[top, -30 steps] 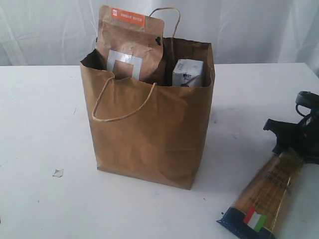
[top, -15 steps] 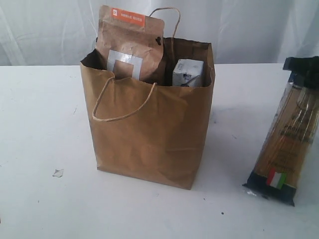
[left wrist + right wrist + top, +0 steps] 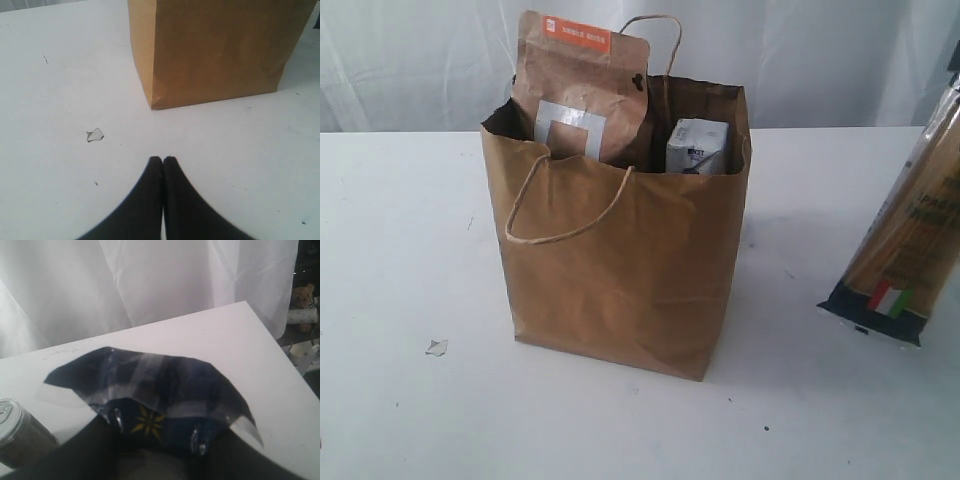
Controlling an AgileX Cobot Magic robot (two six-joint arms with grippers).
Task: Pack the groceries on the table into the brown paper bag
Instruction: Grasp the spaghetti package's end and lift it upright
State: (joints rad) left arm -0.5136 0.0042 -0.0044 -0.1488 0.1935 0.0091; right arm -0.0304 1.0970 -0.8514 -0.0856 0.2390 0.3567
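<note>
Our spaghetti packet [image 3: 905, 250] has risen and swung right; it hangs tilted, apart from the brown paper bag [image 3: 620, 270], its end clamped in our right tool [image 3: 155, 440]. Our left tool [image 3: 163, 161] is closed and empty over the worktop [image 3: 400, 260].

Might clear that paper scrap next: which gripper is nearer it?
Left. The left gripper, shut, is close by the paper scrap; the right gripper grips the spaghetti packet to the right of the brown paper bag.

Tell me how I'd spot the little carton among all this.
Start at the tall brown paper bag. Two things poke out of its open top; the carton is the small white-and-blue box on the right, far shorter than the orange-topped brown pouch beside it.
</note>
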